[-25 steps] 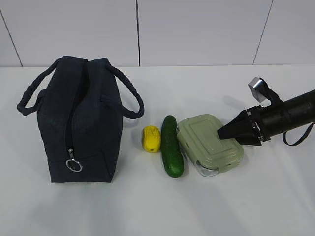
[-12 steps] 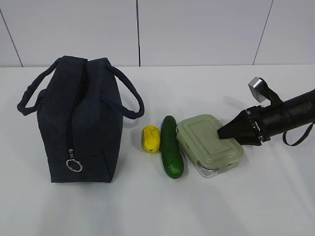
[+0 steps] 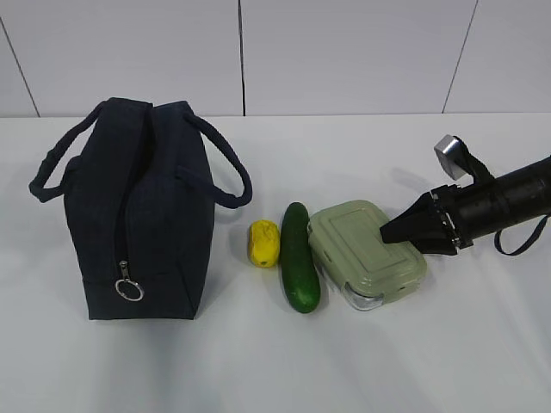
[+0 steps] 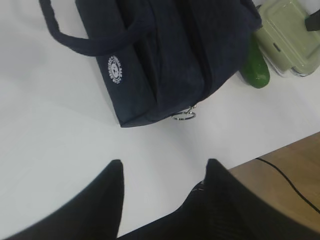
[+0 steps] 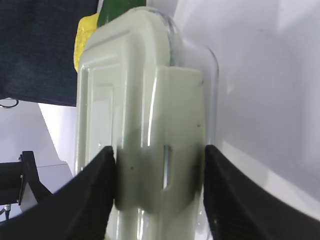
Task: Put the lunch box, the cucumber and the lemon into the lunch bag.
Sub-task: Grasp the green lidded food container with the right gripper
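Right wrist view: my right hand (image 5: 159,192) straddles the lunch box (image 5: 145,100) end, fingers touching its sides, ready to lift | left hand (image 4: 162,192) spread, empty, above tabletop (image 4: 60,130) | lunch bag (image 3: 142,215) left of frame, zipped, so needs opening first.

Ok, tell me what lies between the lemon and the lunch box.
The cucumber lies between the lemon and the lunch box, lengthwise beside both. The exterior view shows it.

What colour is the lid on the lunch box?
Pale sage green; the lunch box lid shows best in the exterior view.
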`<state>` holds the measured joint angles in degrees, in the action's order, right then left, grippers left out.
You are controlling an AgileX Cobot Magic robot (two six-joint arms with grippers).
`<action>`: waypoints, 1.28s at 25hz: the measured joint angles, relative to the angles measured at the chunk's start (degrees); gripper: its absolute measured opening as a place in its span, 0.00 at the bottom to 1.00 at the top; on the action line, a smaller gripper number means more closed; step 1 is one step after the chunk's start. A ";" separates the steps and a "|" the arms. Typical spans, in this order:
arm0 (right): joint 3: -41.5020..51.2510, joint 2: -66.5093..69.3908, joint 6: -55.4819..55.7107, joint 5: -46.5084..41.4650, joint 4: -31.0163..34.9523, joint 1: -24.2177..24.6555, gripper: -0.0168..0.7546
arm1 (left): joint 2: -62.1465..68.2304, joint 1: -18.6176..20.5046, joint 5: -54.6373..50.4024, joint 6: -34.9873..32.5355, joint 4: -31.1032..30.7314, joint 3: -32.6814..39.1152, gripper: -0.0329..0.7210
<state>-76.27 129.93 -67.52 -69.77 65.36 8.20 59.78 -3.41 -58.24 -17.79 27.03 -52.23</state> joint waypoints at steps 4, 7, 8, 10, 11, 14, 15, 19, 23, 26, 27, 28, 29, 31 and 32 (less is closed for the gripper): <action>0.00 0.00 0.00 -0.10 0.00 0.00 0.55 | 9.38 0.00 0.83 -2.11 2.28 -4.83 0.55; 0.00 0.00 0.00 -0.10 0.00 0.00 0.55 | 14.62 0.00 2.56 -3.65 4.24 -7.82 0.55; 0.00 0.00 0.04 -0.10 0.00 0.00 0.55 | 16.29 0.00 2.93 -4.23 4.95 -8.80 0.55; 0.00 0.00 0.04 -0.10 0.00 0.00 0.55 | 19.38 0.00 3.44 -5.28 6.19 -10.47 0.55; 0.00 0.00 0.04 -0.10 0.00 0.00 0.55 | 20.99 -0.11 3.83 -5.71 6.75 -11.17 0.55; 0.00 0.00 0.04 -0.13 0.00 0.00 0.55 | 25.20 -1.51 4.59 -7.19 7.11 -12.37 0.55; 0.00 0.00 0.04 -0.13 0.00 0.00 0.55 | 26.48 -2.29 4.71 -7.46 7.26 -12.64 0.55; 0.00 0.00 0.04 -0.13 0.00 0.00 0.55 | 31.08 -4.41 6.08 -7.74 7.26 -13.55 0.55; 0.00 0.00 0.25 -0.13 0.00 0.00 0.55 | 33.95 -4.67 6.40 -6.30 5.81 -14.61 0.46; 0.00 0.00 0.37 -0.13 0.00 0.00 0.55 | 34.06 -4.67 6.29 -5.84 4.54 -16.11 0.25; 0.00 0.00 0.44 -0.13 0.00 0.00 0.55 | 34.06 -4.67 6.18 -5.72 4.10 -16.77 0.16; 0.00 0.00 0.44 -0.13 0.00 0.00 0.55 | 34.06 -4.67 5.96 -5.61 3.23 -17.50 0.11; 0.00 0.00 0.50 -0.13 0.00 0.00 0.55 | 34.06 -4.67 5.58 -5.37 2.33 -18.16 0.09; 0.00 0.00 0.50 -0.13 0.00 0.00 0.55 | 34.06 -4.67 4.15 -4.63 0.39 -20.29 0.08; 0.00 0.00 0.50 -0.13 0.00 0.00 0.55 | 34.06 -4.67 3.47 -3.96 -0.89 -21.58 0.07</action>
<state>-76.27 129.93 -67.03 -69.89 65.36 8.20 93.84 -8.08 -54.78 -21.75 26.15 -73.81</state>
